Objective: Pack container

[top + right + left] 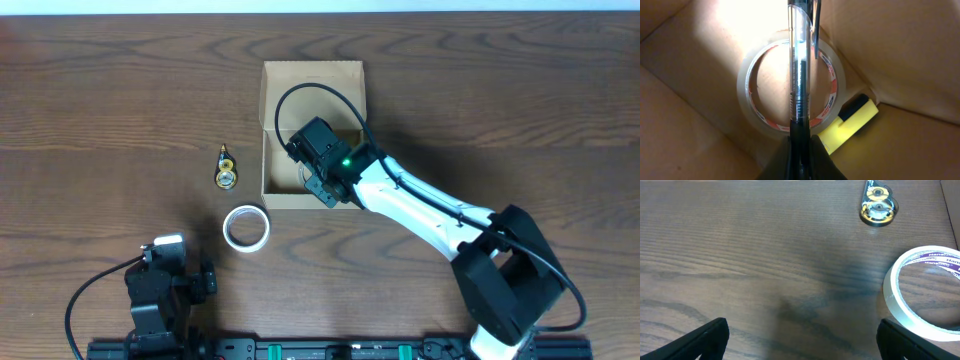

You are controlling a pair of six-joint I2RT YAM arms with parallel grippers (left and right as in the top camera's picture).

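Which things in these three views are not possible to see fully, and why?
Overhead: inside of the box, hidden by the right arm.
Left wrist: right side of the white tape, cut off by the frame edge.
Right wrist: upper end of the pen, past the top edge; lower end of the highlighter, behind the right hand.

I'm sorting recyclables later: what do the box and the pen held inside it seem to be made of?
The container looks like tan cardboard: matte, with a folded flap. The pen is probably clear glossy plastic, since its ink tube shows through the barrel.
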